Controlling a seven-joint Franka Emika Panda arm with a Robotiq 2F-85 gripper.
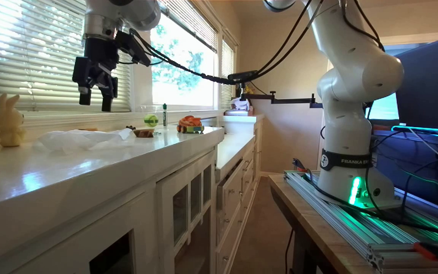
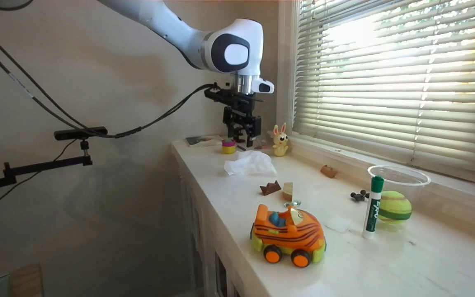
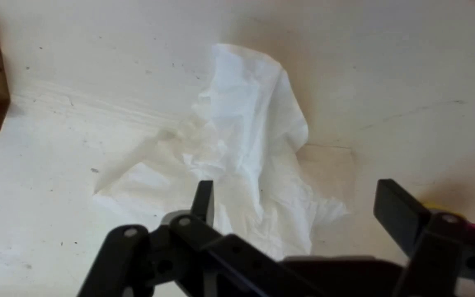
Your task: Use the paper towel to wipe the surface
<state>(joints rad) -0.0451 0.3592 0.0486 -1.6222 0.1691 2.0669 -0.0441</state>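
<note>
Crumpled and white, the paper towel (image 3: 241, 156) lies on the surface (image 3: 76, 123), a glossy white countertop seen in all views. Folds stand up along its middle in the wrist view, and its lower part is hidden behind my gripper (image 3: 293, 183). Both exterior views show the gripper (image 1: 96, 103) hanging well above the counter with its fingers pointing down. The fingers (image 3: 398, 214) are spread wide with nothing between them. In an exterior view the towel (image 2: 250, 164) sits in front of and below the gripper (image 2: 243, 141), not touching it.
A yellow bunny figure (image 2: 280, 141) and a yellow-and-magenta tub (image 2: 228, 147) stand near the towel. Brown folded pieces (image 2: 270, 188), an orange toy car (image 2: 289, 233), a green-capped marker (image 2: 372, 208) and a clear cup (image 2: 410, 179) with a ball are farther along. Window blinds (image 1: 25, 57) rise behind.
</note>
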